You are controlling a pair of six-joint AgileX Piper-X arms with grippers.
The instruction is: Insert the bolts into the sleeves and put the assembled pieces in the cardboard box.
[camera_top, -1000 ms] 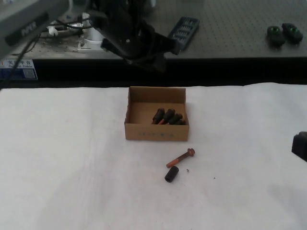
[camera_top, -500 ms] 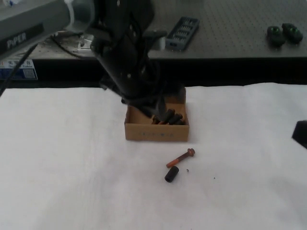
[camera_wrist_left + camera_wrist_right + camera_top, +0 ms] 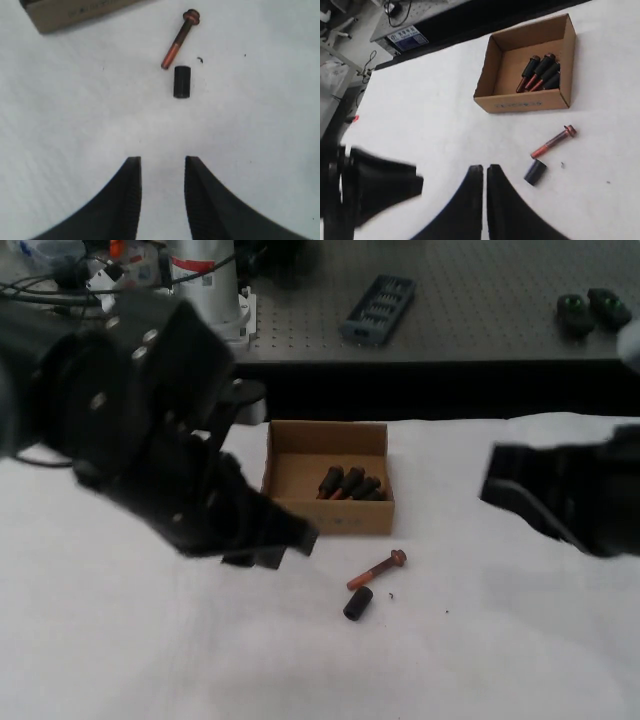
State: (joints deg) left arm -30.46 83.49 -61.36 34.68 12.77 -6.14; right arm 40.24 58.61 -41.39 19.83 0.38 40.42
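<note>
**Left gripper** [image 3: 162, 200]: released, fingers parted with nothing between them, hanging over the white cloth [image 3: 75, 125].

- Directly ahead of its tips, and apart from them, the loose black sleeve [image 3: 182, 81] lies on its side.
- Just past the sleeve lies the bolt [image 3: 181, 39], shank end beside the sleeve and head pointing away. The two appear not to touch.
- Farther ahead stands the cardboard box [image 3: 75, 12], with several assembled pieces [image 3: 540, 72] in it.

**Right gripper** [image 3: 485, 200]: clenched on nothing, with the sleeve, bolt and box all well ahead of it.

**Risks, as judged:**

- The sleeve may roll on the cloth if the fingers close off-centre, and could knock the bolt askew.
- Both arms are aimed at one small patch, so they could foul each other.
- The right gripper must open before it can take anything.
- A skewed grip on either part would jam the insertion.
</note>
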